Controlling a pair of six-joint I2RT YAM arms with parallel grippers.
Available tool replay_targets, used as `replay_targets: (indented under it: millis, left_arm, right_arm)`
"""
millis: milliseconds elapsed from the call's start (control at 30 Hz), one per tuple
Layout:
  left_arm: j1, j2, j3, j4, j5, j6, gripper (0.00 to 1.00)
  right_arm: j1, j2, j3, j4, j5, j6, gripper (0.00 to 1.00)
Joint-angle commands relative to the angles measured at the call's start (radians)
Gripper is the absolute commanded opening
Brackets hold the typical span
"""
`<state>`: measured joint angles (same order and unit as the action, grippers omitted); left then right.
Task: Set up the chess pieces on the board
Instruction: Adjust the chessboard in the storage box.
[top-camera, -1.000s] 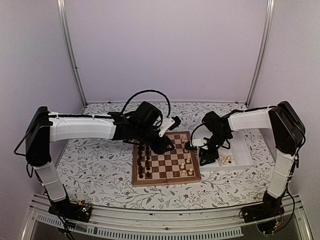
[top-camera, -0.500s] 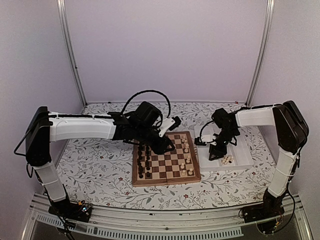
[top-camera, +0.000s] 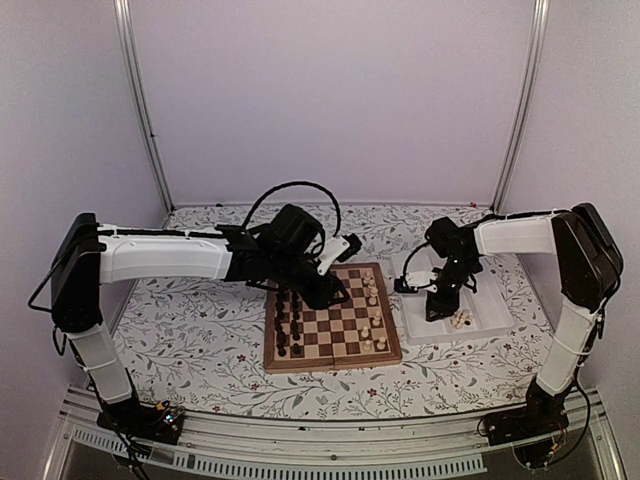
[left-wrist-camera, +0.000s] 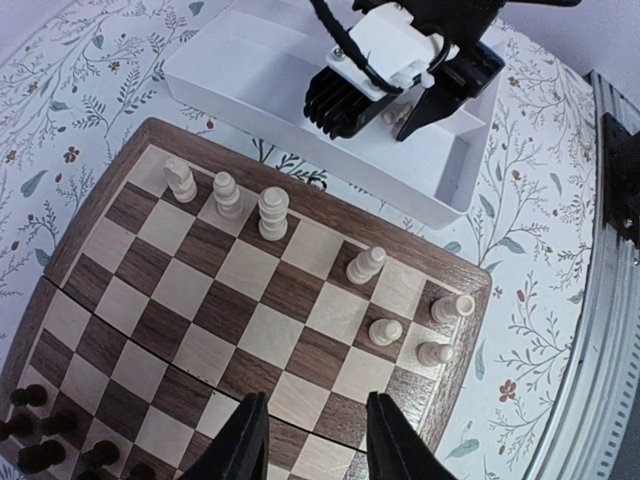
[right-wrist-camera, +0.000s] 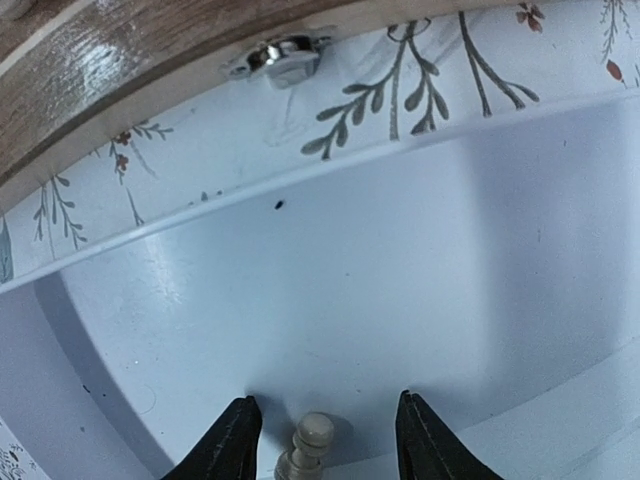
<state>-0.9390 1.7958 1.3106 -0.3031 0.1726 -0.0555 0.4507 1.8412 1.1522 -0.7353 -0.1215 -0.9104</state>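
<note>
The right arm's fingers hang low inside the white plastic tray, which sits on the flowery bench just beside the square wooden board with light and dark brown squares. The fingers are apart and hold nothing. One small cream wooden chess piece sits right in the gap between them, down near where the fingers start, not out at the tips. Only its round head and neck show. In the wrist view the head points the same way the fingers point, so its long side does not run across the gap. I cannot tell if it stands up or lies flat. From above, a few more cream pieces lie in the tray near this arm. I think the fingers only need to close in from both sides to catch it. The left arm's fingers are apart and empty too, hanging over the board, well apart from the tray. So the right arm is much nearer. Seven cream pieces stand on the board's side next to the tray, and dark pieces fill the other side.
</note>
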Motion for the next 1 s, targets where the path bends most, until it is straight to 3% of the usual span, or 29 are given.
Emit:
replay_targets:
  millis: [0, 800, 967]
  left_arm:
    - [0.012, -0.011, -0.015, 0.024, 0.009, 0.001, 0.36]
    - [0.014, -0.055, -0.101, 0.078, 0.017, 0.023, 0.36]
    - [0.014, -0.066, -0.115, 0.082, 0.016, 0.018, 0.37]
  right_arm:
    - [-0.001, -0.037, 0.001, -0.047, 0.097, 0.047, 0.49]
    - [0.0, -0.052, -0.036, -0.166, 0.271, 0.158, 0.43]
    - [0.001, -0.06, -0.066, -0.167, 0.279, 0.173, 0.37]
